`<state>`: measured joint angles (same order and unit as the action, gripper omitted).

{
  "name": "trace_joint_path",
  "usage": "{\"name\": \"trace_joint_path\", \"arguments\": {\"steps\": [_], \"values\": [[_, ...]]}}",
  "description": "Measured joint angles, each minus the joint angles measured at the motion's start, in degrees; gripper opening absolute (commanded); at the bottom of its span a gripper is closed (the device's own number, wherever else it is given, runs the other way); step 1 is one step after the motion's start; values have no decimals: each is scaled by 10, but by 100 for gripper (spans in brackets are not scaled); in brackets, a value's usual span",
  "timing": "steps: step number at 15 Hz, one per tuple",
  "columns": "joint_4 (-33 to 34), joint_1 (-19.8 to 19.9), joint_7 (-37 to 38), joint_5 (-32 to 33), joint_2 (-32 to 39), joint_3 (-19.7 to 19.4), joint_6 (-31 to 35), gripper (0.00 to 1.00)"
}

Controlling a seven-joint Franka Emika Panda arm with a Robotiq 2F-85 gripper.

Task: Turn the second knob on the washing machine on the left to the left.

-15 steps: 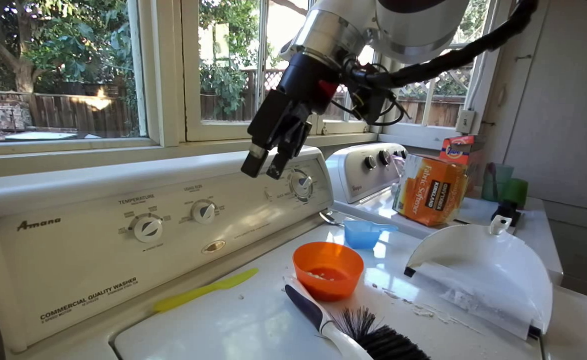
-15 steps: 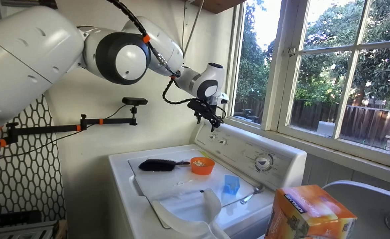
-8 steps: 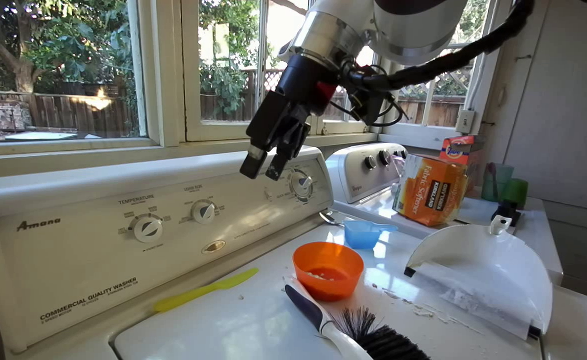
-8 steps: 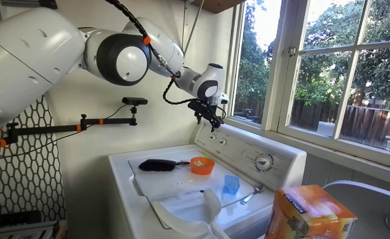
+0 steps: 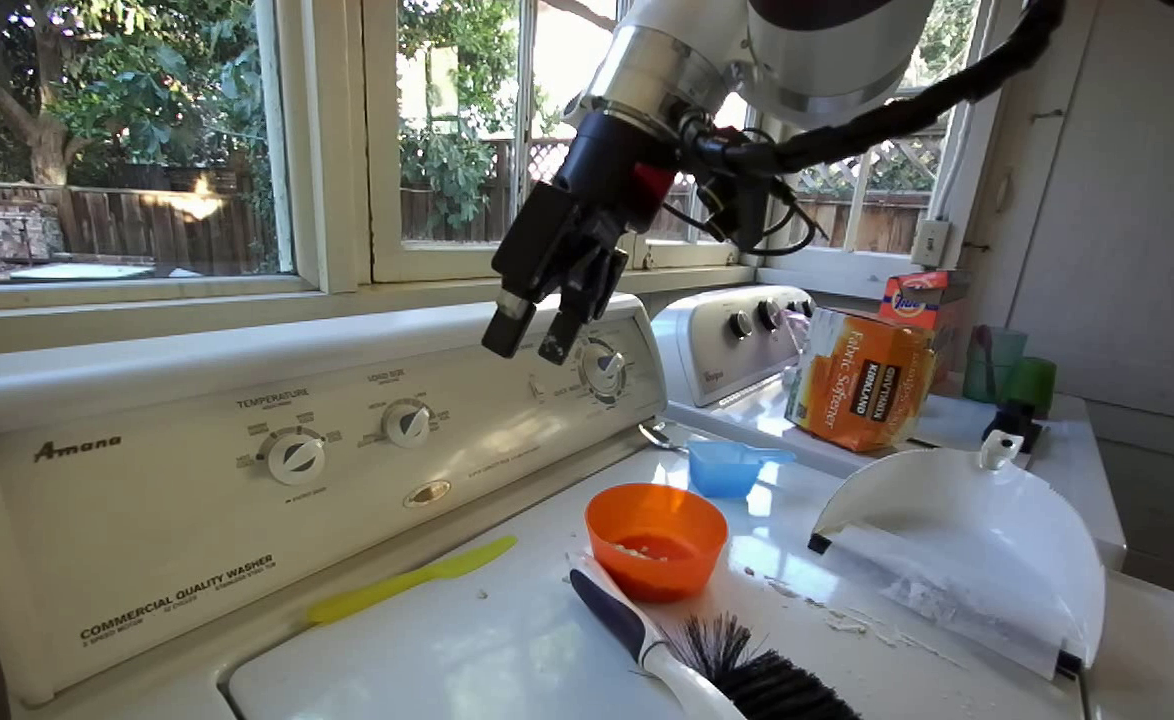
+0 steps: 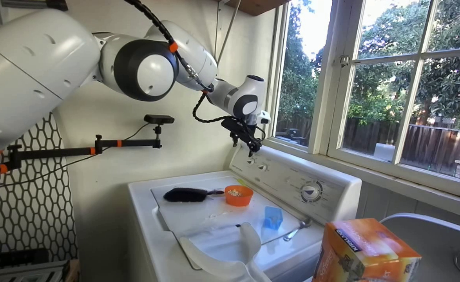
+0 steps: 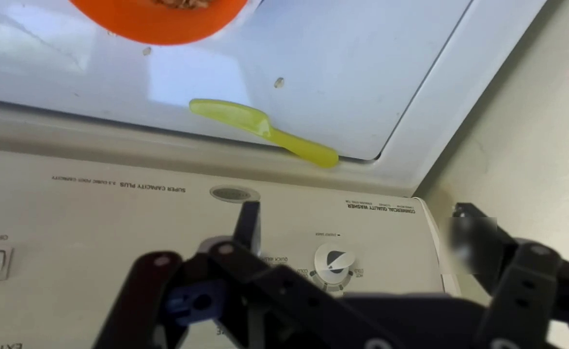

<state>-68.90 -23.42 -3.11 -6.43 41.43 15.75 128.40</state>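
Note:
The washing machine (image 5: pixel 177 500) is cream-white with a long slanted panel; it also shows in an exterior view (image 6: pixel 343 184). The second knob (image 5: pixel 409 424), small and white-silver, sits mid-panel, right of the temperature knob (image 5: pixel 297 457). In an exterior view the second knob (image 6: pixel 262 168) is small. In the wrist view a finger mostly hides the second knob (image 7: pixel 211 242), while the temperature knob (image 7: pixel 334 262) shows between the fingers. My gripper (image 5: pixel 529 343) hangs above and in front of the panel, open and empty, apart from the knobs. The wrist view shows the gripper (image 7: pixel 357 208) spread wide.
The large dial (image 5: pixel 604 370) is at the panel's far end. On the lid lie a yellow-green knife (image 5: pixel 412 580), orange bowl (image 5: pixel 657 560), blue scoop (image 5: pixel 725 470), brush (image 5: pixel 637 630) and dustpan (image 5: pixel 987 540). A window (image 5: pixel 457 200) stands behind. A softener box (image 5: pixel 862 385) is beyond.
In an exterior view one finger has shifted slightly to the right, and the gap between the fingers looks a little wider. The arm has barely moved. The knobs look unchanged.

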Motion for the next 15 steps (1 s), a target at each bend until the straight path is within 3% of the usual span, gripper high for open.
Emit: {"name": "trace_joint_path", "arguments": {"steps": [10,15], "values": [[88,-7,158,-1,24,-19,-208,100],[177,-24,197,5,81,-31,-253,100]]}}
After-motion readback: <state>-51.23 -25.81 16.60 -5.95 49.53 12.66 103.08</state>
